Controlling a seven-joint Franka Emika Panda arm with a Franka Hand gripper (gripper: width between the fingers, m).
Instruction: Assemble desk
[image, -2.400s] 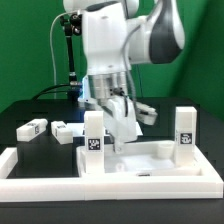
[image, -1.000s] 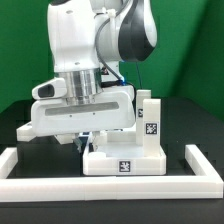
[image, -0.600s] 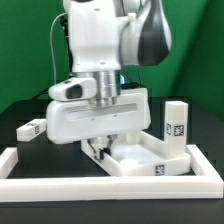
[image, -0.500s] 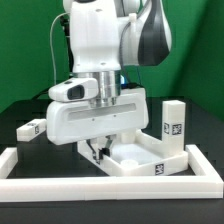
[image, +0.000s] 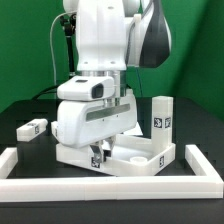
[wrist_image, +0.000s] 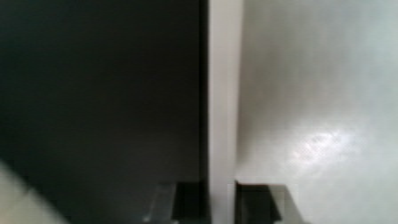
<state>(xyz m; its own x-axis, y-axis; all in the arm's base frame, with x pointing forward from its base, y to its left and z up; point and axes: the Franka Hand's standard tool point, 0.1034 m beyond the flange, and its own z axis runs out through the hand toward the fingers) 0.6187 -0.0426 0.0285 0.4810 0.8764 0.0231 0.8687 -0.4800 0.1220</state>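
The desk's white rimmed top panel (image: 140, 162) lies on the black table inside the border bars. One square leg (image: 160, 119) stands upright at its corner on the exterior view's right, tag facing out. My gripper (image: 98, 155) points straight down at the panel's rim on the exterior view's left and is shut on that rim. In the wrist view the thin white rim wall (wrist_image: 222, 100) runs between my two dark fingers (wrist_image: 189, 202), gripper (wrist_image: 226, 202) clamped on it; the panel's floor (wrist_image: 320, 120) lies to one side, dark table to the other.
A loose white leg (image: 32, 128) with a tag lies on the table at the exterior view's left. Long low white border bars (image: 110, 187) frame the work area at the front and both sides. The robot's bulky wrist hides the table behind the panel.
The wrist has turned and the top panel has swung with it; the standing leg has shifted back toward the exterior view's left. The grip on the rim has held.
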